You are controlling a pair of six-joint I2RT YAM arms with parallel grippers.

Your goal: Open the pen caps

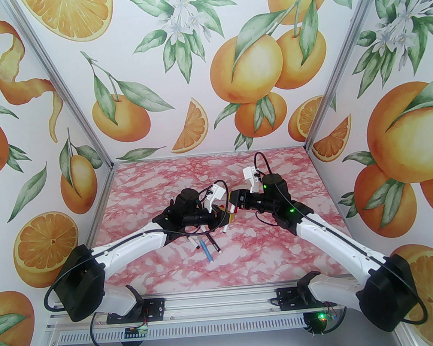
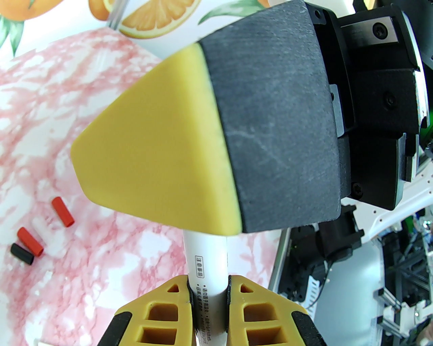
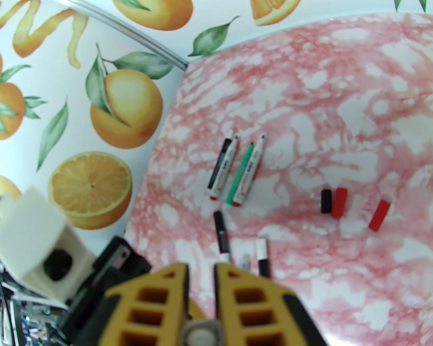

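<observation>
Uncapping a pen, we judge.
Left tool (image 2: 208, 285) clamps the white printed pen barrel (image 2: 205, 256); right tool (image 3: 201, 268), nearly closed, covers its far end; next, pull straight apart.

Table top (image 1: 282, 238): smooth pink marble print, faint sheen. Walls (image 1: 180, 107): matt printed sheet. Frame rail (image 1: 221, 311): bare brushed metal.

Left gripper (image 2: 208, 294) fingers (image 2: 257, 311): matt yellow moulded plastic.

Right gripper (image 3: 201, 273), finger seen from the left wrist (image 2: 277, 135): black section rough, grainy, faintly scratched.

Held pen (image 2: 206, 256): glossy white plastic, printed.

Loose caps (image 3: 339, 202): smooth plastic.
</observation>
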